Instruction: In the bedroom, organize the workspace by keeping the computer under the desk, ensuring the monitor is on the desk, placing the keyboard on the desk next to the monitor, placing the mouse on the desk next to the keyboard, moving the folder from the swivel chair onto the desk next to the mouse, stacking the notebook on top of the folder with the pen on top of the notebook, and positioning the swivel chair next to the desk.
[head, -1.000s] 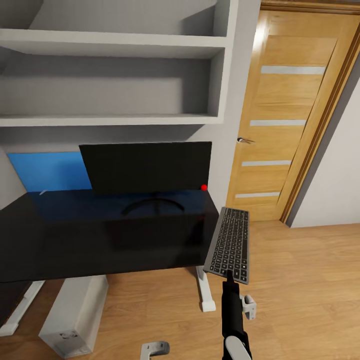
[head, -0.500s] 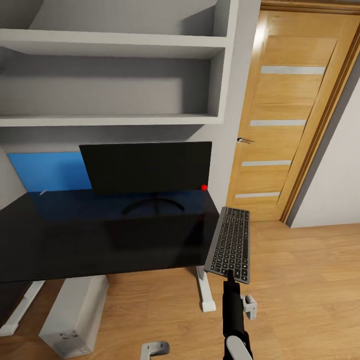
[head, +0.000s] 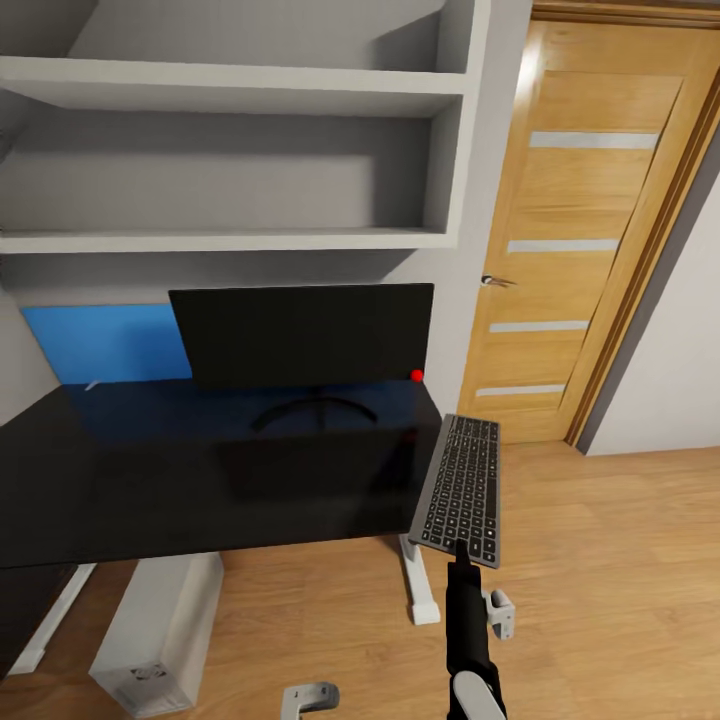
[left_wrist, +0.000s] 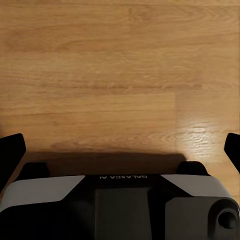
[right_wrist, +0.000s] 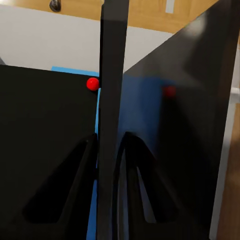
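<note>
The slim grey keyboard (head: 460, 488) hangs in the air just off the desk's right end, long side pointing away from me, with my right gripper (head: 459, 548) shut on its near short edge. In the right wrist view the keyboard (right_wrist: 112, 100) shows edge-on between the two fingers (right_wrist: 82, 170). The black monitor (head: 305, 333) with its red dot stands at the back of the glossy black desk (head: 150, 470). The pale grey computer (head: 160, 630) stands on the floor under the desk. My left gripper (left_wrist: 120, 145) is open over bare wood floor.
Grey wall shelves (head: 230, 240) hang above the desk, and the blue back panel (head: 105, 342) shows left of the monitor. A wooden door (head: 590, 230) is at the right. A white desk leg (head: 418, 590) stands just left of my right arm.
The whole head view has shifted slightly, so the desk and monitor sit a little further right in the picture. The keyboard stays held in the same place in the view.
</note>
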